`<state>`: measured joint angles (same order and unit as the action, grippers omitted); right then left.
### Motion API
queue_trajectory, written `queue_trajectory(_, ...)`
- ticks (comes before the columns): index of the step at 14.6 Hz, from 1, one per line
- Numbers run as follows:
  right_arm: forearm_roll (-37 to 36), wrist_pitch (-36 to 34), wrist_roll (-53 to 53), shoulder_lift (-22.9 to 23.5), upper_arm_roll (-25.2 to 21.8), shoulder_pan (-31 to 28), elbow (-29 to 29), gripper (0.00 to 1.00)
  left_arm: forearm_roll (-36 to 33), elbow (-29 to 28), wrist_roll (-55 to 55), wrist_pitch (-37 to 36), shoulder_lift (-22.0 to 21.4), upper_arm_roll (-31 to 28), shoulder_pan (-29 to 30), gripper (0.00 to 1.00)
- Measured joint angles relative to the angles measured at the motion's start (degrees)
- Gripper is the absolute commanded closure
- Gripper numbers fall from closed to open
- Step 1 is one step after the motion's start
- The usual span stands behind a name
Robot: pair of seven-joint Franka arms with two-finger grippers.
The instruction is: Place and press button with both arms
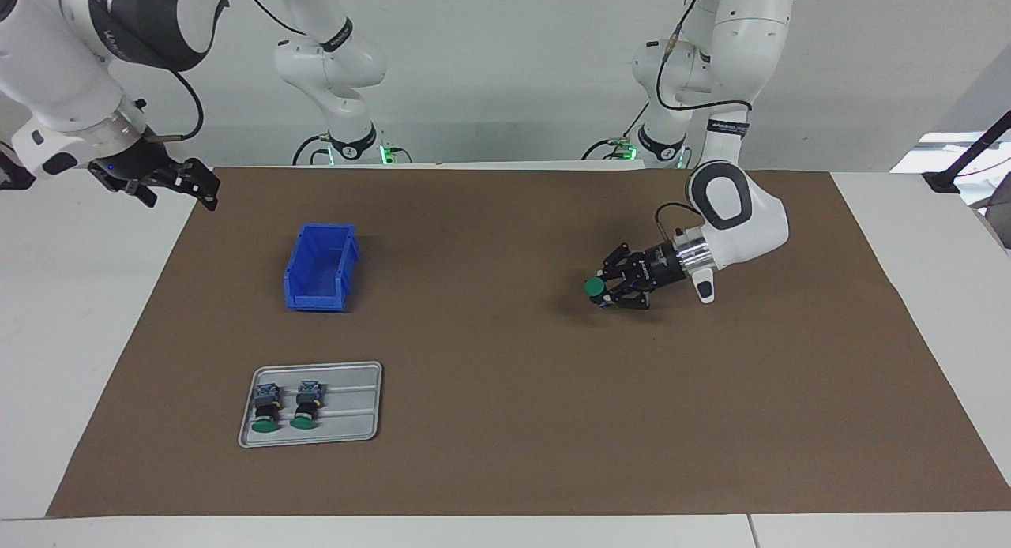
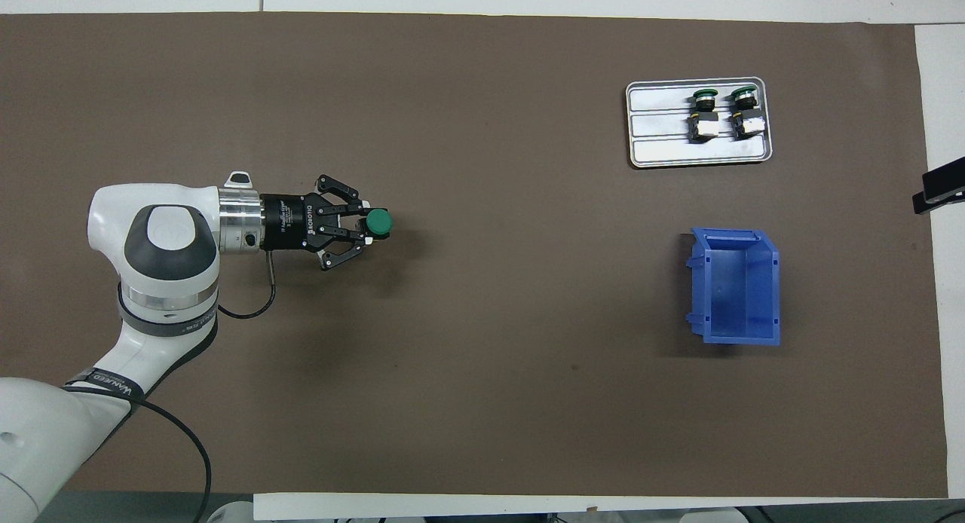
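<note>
Ridged metal tray (image 1: 359,406) lies flat; left claw (image 1: 602,289) pinches round-capped button (image 1: 594,287).

setting: a robotics lab or test bench. evidence: two white jointed arms (image 1: 734,208) bolted at one table edge, bases lit green, cables trailing from the wrists. a white table (image 1: 79,311) is covered by a plain brown mat (image 1: 505,422). parts are laid out as for a trial: a blue plastic parts bin (image 1: 320,268) and a grey metal tray (image 1: 347,422) holding two push-button switches (image 1: 266,408). bare pale wall, no domestic furnishings.
</note>
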<state>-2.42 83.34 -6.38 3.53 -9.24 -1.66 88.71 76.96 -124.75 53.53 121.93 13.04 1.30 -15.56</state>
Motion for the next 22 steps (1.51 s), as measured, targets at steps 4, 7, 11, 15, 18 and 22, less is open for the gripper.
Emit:
queue_trajectory(4,0.00,0.00,0.00,0.00,0.00,0.00,0.00,0.00,0.66,-0.04,-0.56,-1.94,1.12,-0.21,0.63,1.00)
queue_trajectory(7,0.00,0.00,0.00,0.00,0.00,0.00,0.00,0.00,4.44,-0.67,-2.22,-3.45,1.24,-0.25,1.63,1.00)
queue_trajectory(11,0.00,0.00,0.00,0.00,0.00,0.00,0.00,0.00,11.58,-3.36,-7.21,-3.52,1.38,-0.01,1.49,1.00)
queue_trajectory(15,0.00,0.00,0.00,0.00,0.00,0.00,0.00,0.00,15.36,-5.08,-10.18,-3.37,1.39,0.15,0.26,1.00)
queue_trajectory(18,0.00,0.00,0.00,0.00,0.00,0.00,0.00,0.00,16.99,-5.77,-11.20,-2.36,1.40,0.15,-0.54,1.00)
queue_trajectory(22,0.00,0.00,0.00,0.00,0.00,0.00,0.00,0.00,18.65,-6.18,-11.85,-1.19,1.40,0.19,-2.07,1.00)
